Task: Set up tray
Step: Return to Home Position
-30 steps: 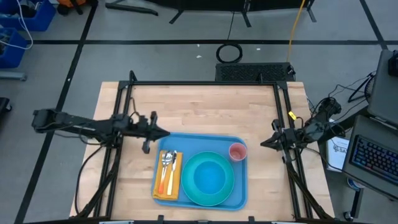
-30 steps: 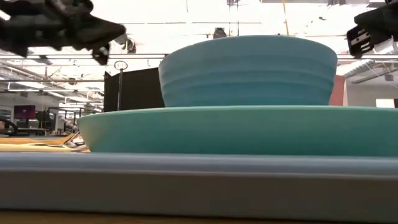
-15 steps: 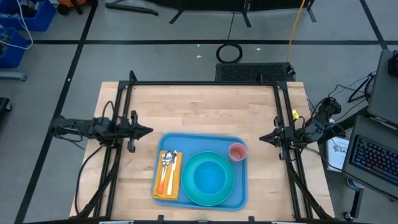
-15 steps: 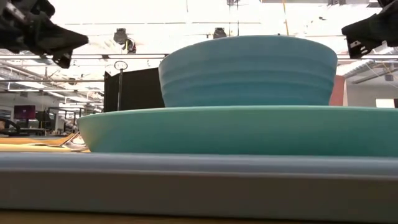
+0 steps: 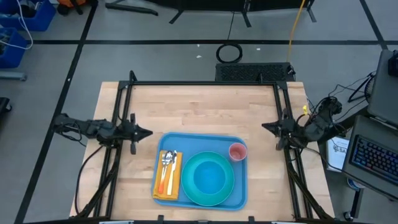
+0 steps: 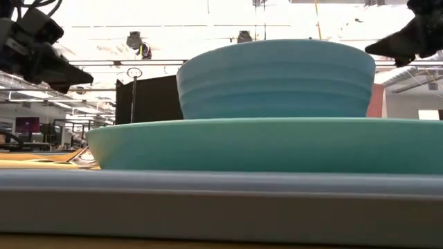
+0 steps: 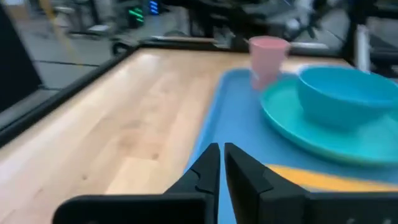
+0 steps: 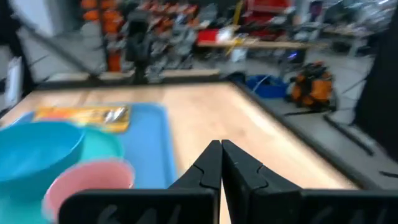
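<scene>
The light-blue tray (image 5: 186, 140) lies on the wooden table near its front edge. On it stand a turquoise plate (image 5: 198, 190) with a bowl (image 6: 277, 76) on it, a pink cup (image 5: 237, 151) at the far right corner, and a yellow-orange napkin (image 5: 166, 180) bearing cutlery (image 5: 168, 159). My left gripper (image 5: 148, 132) hovers off the tray's far left corner, its fingertips (image 7: 211, 163) nearly together, holding nothing. My right gripper (image 5: 265, 126) hangs by the table's right edge, shut and empty.
Black frame rails (image 5: 205, 83) run along the table's far, left and right sides. Bare wood (image 5: 199, 109) stretches between the tray and the far rail. A monitor and keyboard (image 5: 376, 155) stand beyond the right edge.
My left gripper has drawn back from over the tray's far left corner toward the table's left edge and sunk a little. My right gripper has swung its tip toward the table's far edge. The things on the tray have kept still.
</scene>
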`<state>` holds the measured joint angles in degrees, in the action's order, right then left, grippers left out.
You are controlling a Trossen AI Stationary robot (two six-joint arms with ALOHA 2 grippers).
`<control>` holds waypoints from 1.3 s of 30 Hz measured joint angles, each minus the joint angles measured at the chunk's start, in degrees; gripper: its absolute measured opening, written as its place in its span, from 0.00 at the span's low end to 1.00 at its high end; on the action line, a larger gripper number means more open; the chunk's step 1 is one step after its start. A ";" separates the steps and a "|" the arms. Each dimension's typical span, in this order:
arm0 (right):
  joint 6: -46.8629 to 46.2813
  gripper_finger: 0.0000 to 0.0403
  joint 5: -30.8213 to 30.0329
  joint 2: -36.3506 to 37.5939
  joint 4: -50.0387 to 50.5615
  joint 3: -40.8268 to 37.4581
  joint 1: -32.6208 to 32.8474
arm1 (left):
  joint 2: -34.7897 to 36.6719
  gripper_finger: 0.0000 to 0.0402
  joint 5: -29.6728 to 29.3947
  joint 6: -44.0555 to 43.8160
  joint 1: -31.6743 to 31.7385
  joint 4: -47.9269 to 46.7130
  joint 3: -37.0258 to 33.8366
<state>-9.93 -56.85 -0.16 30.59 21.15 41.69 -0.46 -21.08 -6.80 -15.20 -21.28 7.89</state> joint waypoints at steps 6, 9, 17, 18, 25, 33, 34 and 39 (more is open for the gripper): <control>1.66 0.00 -3.45 -0.04 -1.53 -0.03 0.00 | -1.10 0.11 -5.91 -2.36 0.00 0.18 -1.21; 1.87 0.00 -2.61 0.00 -1.81 -0.48 0.00 | -1.69 0.11 -6.18 -1.35 0.06 0.21 -1.19; 2.09 0.00 4.95 -0.02 -2.39 -3.30 0.00 | -2.90 0.12 -5.56 6.87 0.11 0.78 -1.19; 2.06 0.00 5.50 -0.02 -2.54 -3.90 0.00 | -2.90 0.12 -5.55 6.88 0.11 0.84 -1.19; 2.11 0.00 6.20 -0.18 -3.82 -9.36 0.00 | -2.90 0.12 -5.54 6.55 0.11 0.90 -1.19; 2.03 0.00 7.90 -1.25 -14.58 -12.47 0.00 | -2.90 0.12 -5.36 6.55 0.11 1.77 -1.19; 1.79 0.00 7.84 -1.24 -16.40 -12.59 -0.01 | -2.90 0.12 -5.32 6.55 0.11 1.90 -1.19; 1.64 0.00 7.61 -1.36 -24.22 -12.87 -0.02 | -2.92 0.12 -4.90 6.56 0.11 1.84 -1.19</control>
<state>-8.29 -49.23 -1.52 6.38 8.27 41.67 -3.38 -25.98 -0.24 -15.09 -19.44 6.70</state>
